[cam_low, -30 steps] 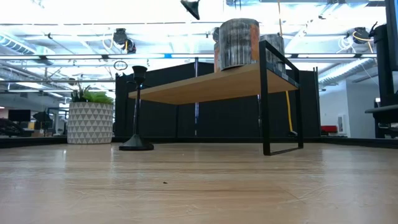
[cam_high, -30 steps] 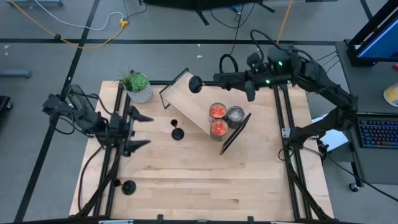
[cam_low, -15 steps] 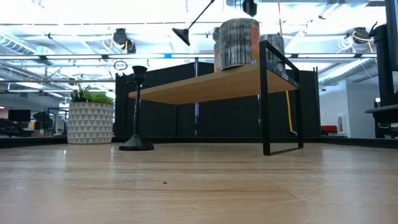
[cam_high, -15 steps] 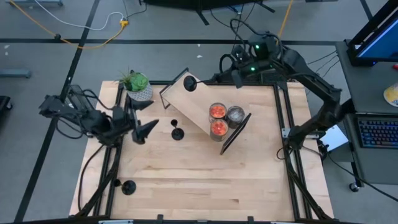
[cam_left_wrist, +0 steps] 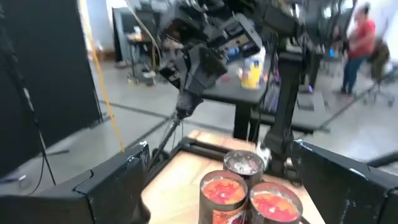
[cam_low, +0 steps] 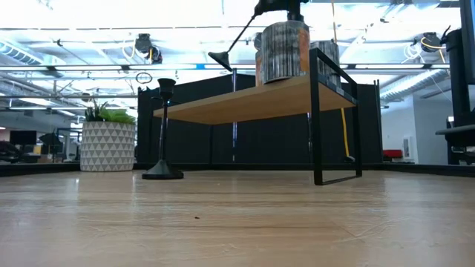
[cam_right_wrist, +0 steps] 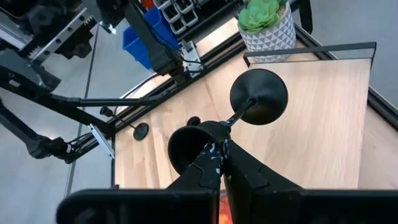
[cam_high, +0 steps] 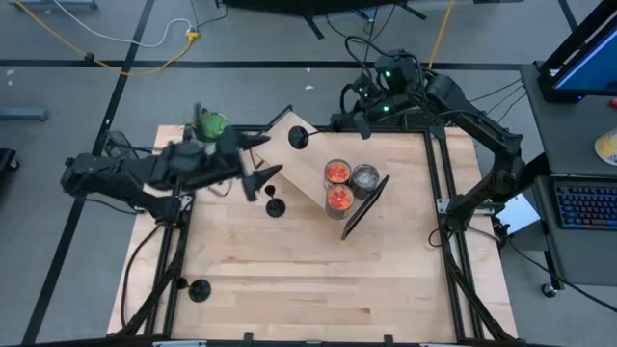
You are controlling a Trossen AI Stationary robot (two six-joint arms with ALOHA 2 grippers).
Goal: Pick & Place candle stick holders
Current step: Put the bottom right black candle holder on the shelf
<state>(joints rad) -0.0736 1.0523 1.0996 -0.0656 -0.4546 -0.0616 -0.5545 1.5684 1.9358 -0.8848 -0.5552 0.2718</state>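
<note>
Wooden shelf [cam_high: 307, 166] — candles [cam_high: 337, 172] beside held holder [cam_high: 300, 137] in right claw [cam_right_wrist: 219, 155].

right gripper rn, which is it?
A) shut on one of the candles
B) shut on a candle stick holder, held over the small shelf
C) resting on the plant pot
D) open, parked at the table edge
B: the right gripper is clamped on the cup end of a candle stick holder, its round base hanging tilted above the small shelf in the high view.
</note>
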